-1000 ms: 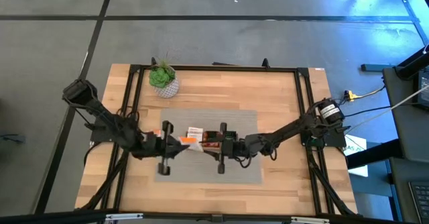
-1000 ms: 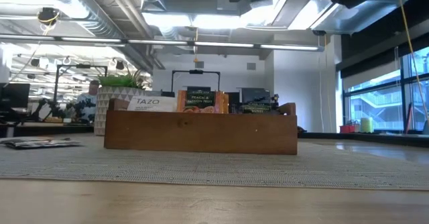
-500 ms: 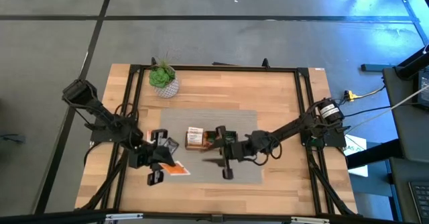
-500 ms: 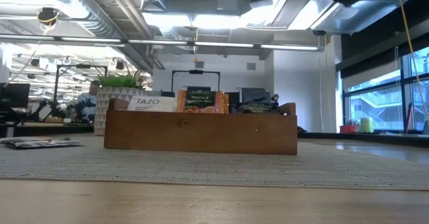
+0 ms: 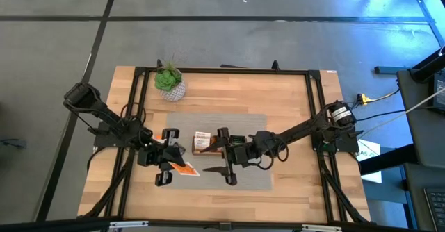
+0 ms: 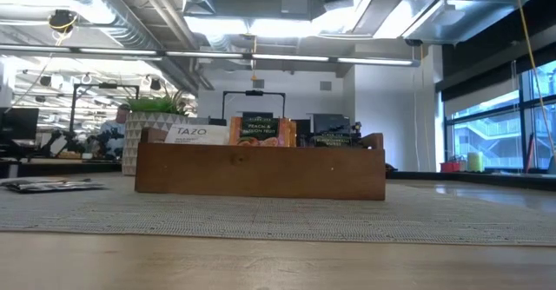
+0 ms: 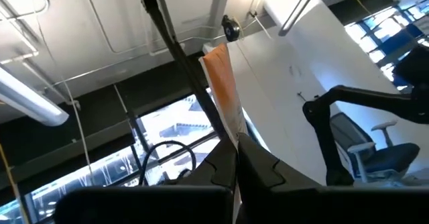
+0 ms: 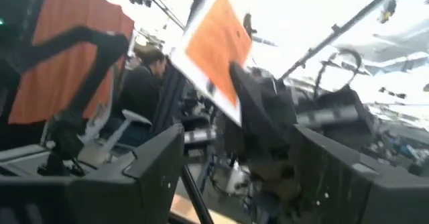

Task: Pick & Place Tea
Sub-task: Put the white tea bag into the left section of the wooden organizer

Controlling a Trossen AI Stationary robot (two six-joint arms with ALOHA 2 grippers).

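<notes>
Right gripper seen with jaws spread wide, nothing between. Beyond, other arm's gripper pinched a white-and-orange tea sachet, tilted. Person in dark clothing sat in room behind, near an orange panel.

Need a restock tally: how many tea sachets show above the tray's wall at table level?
3: a white sachet at the left of the tray, an orange one in the middle, a dark one at the right. Others may be hidden behind.
</notes>
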